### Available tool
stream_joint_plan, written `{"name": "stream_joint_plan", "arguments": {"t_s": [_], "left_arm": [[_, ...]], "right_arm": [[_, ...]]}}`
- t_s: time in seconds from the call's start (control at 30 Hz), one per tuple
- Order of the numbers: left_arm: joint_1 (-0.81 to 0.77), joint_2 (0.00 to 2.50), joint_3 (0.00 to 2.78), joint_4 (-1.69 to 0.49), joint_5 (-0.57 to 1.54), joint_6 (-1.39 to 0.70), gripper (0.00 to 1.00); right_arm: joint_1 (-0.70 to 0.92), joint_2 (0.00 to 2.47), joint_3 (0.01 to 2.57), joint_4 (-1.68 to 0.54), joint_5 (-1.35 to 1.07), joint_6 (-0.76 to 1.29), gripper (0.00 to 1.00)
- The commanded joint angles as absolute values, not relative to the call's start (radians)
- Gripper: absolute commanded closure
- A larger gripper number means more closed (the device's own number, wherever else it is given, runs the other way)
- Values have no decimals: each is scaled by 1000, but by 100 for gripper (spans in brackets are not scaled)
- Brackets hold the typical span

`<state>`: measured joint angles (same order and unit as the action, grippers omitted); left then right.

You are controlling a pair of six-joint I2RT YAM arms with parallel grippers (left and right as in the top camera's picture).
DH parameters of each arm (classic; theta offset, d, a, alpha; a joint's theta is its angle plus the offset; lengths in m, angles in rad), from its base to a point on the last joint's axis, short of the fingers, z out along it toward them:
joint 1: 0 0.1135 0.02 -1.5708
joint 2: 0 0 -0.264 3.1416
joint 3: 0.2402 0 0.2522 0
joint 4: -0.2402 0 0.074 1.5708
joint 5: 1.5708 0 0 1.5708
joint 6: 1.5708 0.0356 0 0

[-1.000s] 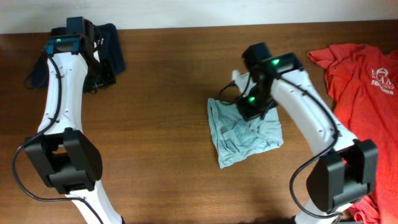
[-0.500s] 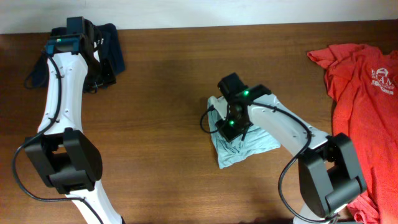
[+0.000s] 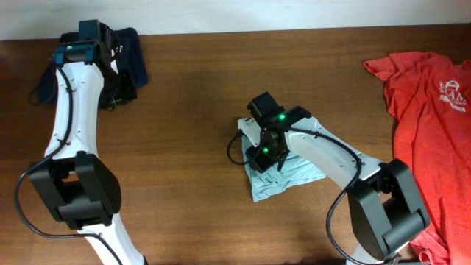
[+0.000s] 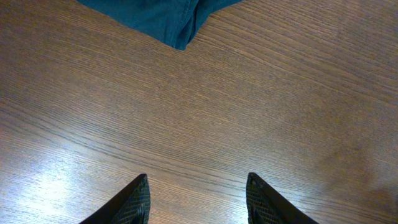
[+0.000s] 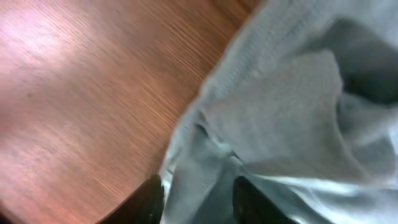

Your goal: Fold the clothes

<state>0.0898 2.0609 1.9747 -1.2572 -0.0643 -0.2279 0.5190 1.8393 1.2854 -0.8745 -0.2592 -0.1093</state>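
Right gripper shifted left — jaws apart, T-shirt bundle perhaps lying diagonally.

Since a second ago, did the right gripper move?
Yes. The right gripper moved left and a little toward the robot, farther from the red shirt. It is now over the left part of the blue-grey shirt.

The tabletop is reddish-brown wood with fine darker grain; the blue-grey T-shirt is plain and pale; well apart from it, the coral-red T-shirt bears a white chest print; farther off the other way, a cloth is dark teal-blue; the arms are white with black joints; the left fingers are black.
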Motion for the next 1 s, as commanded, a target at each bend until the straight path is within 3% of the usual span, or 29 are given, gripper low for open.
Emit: {"name": "stream_joint_plan", "arguments": {"t_s": [0.0, 0.2, 0.3, 0.47, 0.6, 0.63, 0.7, 0.97], "left_arm": [[88, 2067, 1977, -1259, -68, -234, 50], [88, 2067, 1977, -1258, -61, -234, 51], [87, 2067, 1977, -1249, 49, -226, 52], [56, 2066, 1977, -1239, 364, -15, 75], [-17, 2067, 1977, -1238, 469, 83, 91], [-43, 2067, 1977, -1238, 495, 111, 94], [-112, 2067, 1977, -1235, 511, 164, 97], [-277, 2101, 1977, -1239, 582, 175, 99]], "right_arm": [[525, 1841, 1280, -849, -390, -116, 48], [506, 1841, 1299, -821, -463, -128, 44], [466, 1830, 1361, -885, -464, -128, 44], [370, 1793, 1491, -1055, -464, -126, 46], [287, 1779, 1520, -1190, -464, -126, 54], [268, 1779, 1519, -1221, -469, -126, 62], [228, 1780, 1489, -1258, -529, -127, 96], [144, 1780, 1343, -1267, -732, -199, 96]]}}
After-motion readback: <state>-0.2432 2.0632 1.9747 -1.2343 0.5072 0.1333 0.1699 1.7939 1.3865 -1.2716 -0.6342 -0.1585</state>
